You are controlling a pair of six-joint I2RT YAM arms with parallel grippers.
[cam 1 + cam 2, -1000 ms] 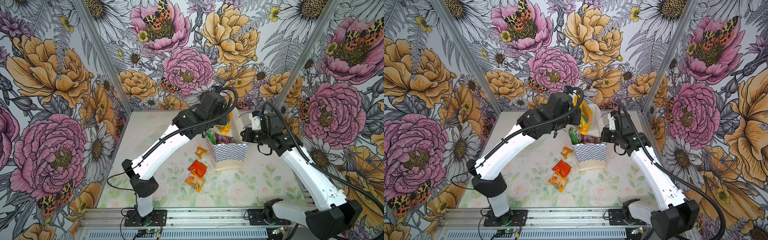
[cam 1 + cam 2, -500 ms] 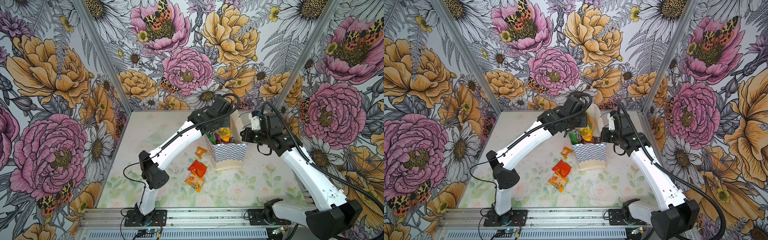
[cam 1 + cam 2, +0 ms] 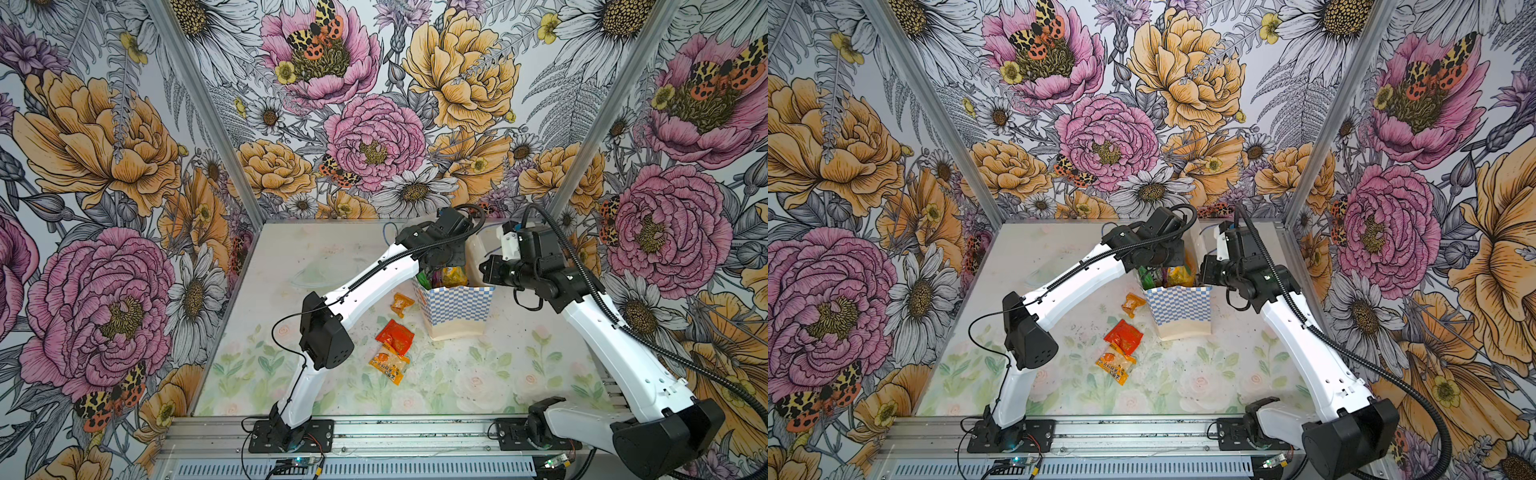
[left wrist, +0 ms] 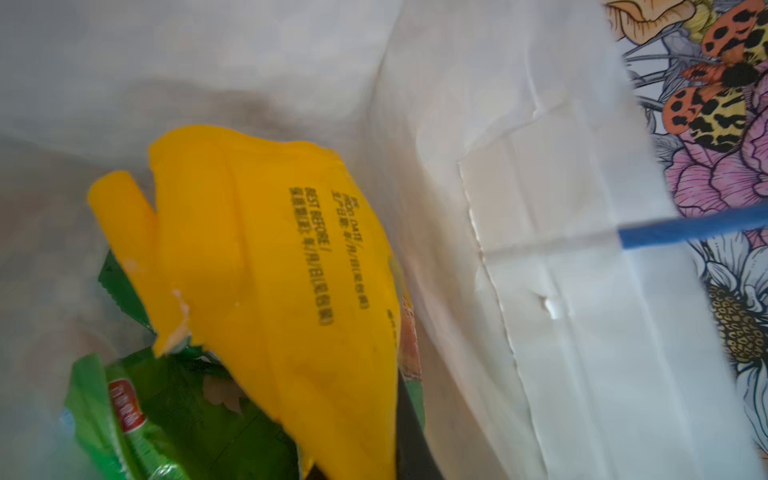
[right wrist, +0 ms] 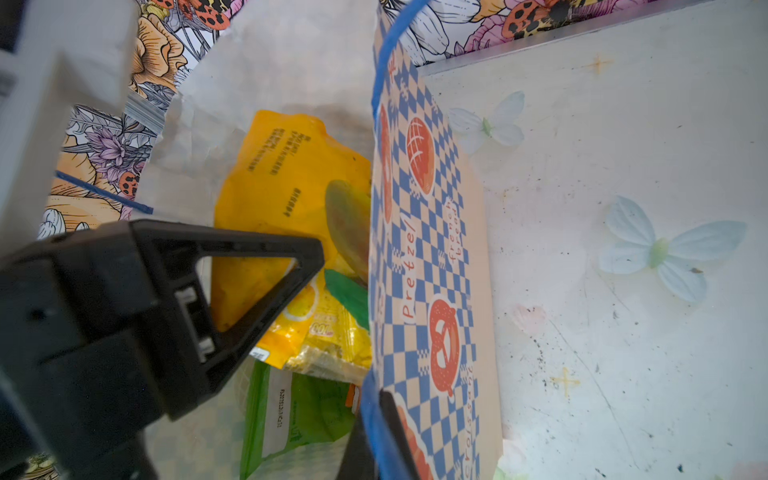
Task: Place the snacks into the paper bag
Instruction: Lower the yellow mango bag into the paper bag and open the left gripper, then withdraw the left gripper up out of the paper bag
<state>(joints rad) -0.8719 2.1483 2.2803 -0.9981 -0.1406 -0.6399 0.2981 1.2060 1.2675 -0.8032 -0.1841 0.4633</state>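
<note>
Paper bag (image 3: 455,307): upright on worktop (image 3: 519,365), toward the back, checkered band facing front.
Contents: yellow packet (image 4: 266,266) over green packet (image 4: 174,415).
Left hand (image 3: 448,261): in the bag's mouth, seemingly pinched on the yellow packet.
Right hand (image 3: 485,269): clamped together on the bag's right rim.
Loose, left of bag: small orange packet (image 3: 402,303) nearest it; red packet (image 3: 395,336) and orange-yellow packet (image 3: 388,365) close together, farther forward.

Bag (image 3: 455,305): matt paper, creased on the inside; its cord (image 4: 690,226): thin blue twisted string; yellow packet (image 4: 270,270): smooth plastic film with a soft sheen; green packet (image 4: 174,415): glossy, crinkled plastic; red packet (image 3: 395,336): shiny plastic; table (image 3: 498,374): matt, printed, dirt-speckled; rail (image 3: 415,434): brushed metal; left arm (image 3: 374,286): smooth white plastic.
</note>
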